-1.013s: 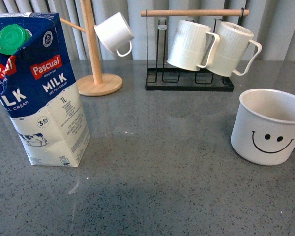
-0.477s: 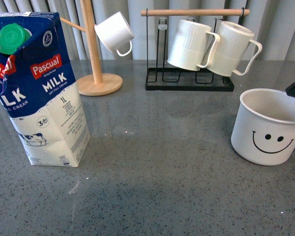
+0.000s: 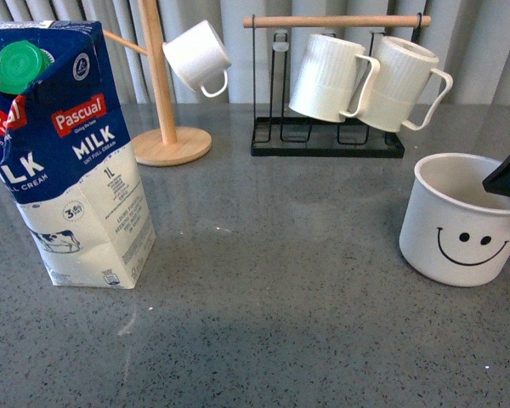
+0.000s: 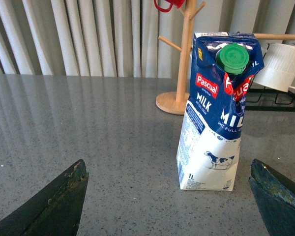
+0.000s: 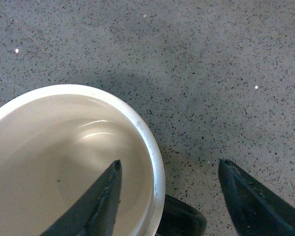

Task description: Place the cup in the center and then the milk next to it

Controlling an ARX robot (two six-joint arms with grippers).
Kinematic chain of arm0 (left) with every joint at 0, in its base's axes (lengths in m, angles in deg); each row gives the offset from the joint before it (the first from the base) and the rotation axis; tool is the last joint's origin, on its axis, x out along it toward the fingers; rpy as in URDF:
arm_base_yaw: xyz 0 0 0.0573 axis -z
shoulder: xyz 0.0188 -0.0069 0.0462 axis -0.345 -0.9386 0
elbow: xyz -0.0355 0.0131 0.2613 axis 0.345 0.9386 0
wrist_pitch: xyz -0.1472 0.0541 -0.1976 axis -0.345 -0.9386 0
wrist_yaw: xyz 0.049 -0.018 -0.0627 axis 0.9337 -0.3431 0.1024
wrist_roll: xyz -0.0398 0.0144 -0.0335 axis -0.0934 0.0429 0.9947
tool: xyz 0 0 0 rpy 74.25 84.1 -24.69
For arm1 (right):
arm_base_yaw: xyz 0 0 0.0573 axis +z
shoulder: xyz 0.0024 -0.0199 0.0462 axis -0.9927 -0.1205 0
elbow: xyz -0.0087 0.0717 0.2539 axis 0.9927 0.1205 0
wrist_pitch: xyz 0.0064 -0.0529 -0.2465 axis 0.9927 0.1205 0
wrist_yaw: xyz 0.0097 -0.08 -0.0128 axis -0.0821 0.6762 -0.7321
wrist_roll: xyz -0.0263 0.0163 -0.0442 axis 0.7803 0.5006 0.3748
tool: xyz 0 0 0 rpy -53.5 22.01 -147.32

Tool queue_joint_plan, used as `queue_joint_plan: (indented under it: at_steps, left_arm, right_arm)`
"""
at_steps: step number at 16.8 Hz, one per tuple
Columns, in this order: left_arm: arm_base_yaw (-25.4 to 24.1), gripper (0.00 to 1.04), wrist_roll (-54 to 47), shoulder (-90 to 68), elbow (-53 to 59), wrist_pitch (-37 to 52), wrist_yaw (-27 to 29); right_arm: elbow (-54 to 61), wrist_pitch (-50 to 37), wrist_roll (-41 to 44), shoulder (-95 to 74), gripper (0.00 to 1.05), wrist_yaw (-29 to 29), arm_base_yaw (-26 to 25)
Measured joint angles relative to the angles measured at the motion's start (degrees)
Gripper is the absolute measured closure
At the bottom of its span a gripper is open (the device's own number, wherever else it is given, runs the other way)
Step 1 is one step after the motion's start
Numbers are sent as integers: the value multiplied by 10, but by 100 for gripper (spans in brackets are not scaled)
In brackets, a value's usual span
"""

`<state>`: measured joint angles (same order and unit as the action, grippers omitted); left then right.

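Right pincer (image 5: 170,162), spread, has just descended astride the rim of the wide white smiley-face enamel cup (image 3: 459,225); grasping seems next.

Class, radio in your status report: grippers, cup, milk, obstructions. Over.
Right gripper open, straddling cup rim. Left gripper open, short of milk. Mug rack behind, not blocking.

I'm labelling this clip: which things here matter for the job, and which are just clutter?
Job: cup; milk; right gripper, fingers either side of the cup's rim.
Lying about: mug tree; small cup hung on it; black rack; two ribbed mugs.
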<state>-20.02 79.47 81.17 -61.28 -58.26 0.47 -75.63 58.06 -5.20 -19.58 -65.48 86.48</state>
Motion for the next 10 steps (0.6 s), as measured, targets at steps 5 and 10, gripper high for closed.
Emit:
queue_joint_plan:
  at_steps: [5,10]
  left_arm:
    - [0,7,0,0,0,0,0]
    - [0,7,0,0,0,0,0]
  right_arm:
    - [-3,7,-16,0,89,-18,0]
    - [-15,21,-41,15,102,-32,-1]
